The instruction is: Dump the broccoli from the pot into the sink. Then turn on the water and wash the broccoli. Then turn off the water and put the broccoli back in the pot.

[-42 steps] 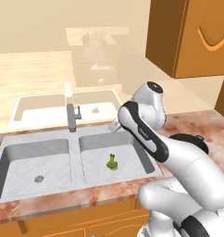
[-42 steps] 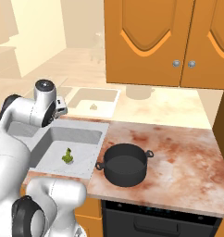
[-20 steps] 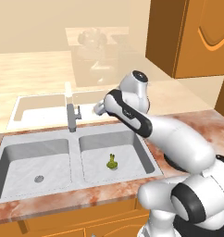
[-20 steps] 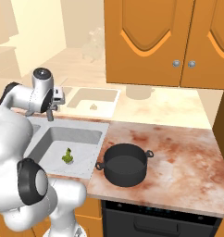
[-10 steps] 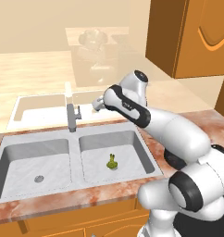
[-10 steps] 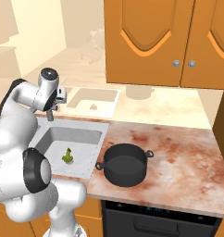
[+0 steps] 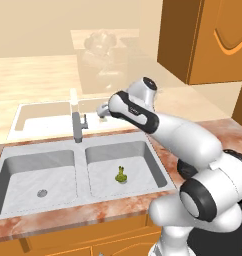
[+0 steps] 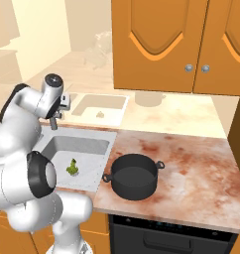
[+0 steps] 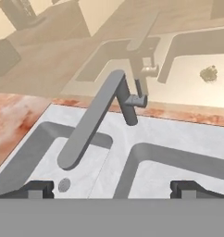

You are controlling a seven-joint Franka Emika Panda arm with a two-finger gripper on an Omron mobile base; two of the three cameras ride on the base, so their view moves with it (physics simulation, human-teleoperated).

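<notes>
Evidently, in the left base view the broccoli [image 7: 121,175] is lying in the sink [image 7: 158,165]'s right basin, the faucet [image 7: 77,125] at its ten o'clock. In the right base view the pot [image 8: 135,176] is sitting empty at the broccoli's three o'clock. In the hand view the gripper [image 9: 113,187], fingers spread, is approaching the faucet handle [image 9: 137,98] at twelve o'clock; turning on water needs nudging it.

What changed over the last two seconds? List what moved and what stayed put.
The arm moved up and back from just right of the faucet, carrying the end effector over the back edge of the sink; its fingers are spread and it holds nothing. The broccoli stayed in the right basin, the pot stayed on the counter, and no water runs.
</notes>
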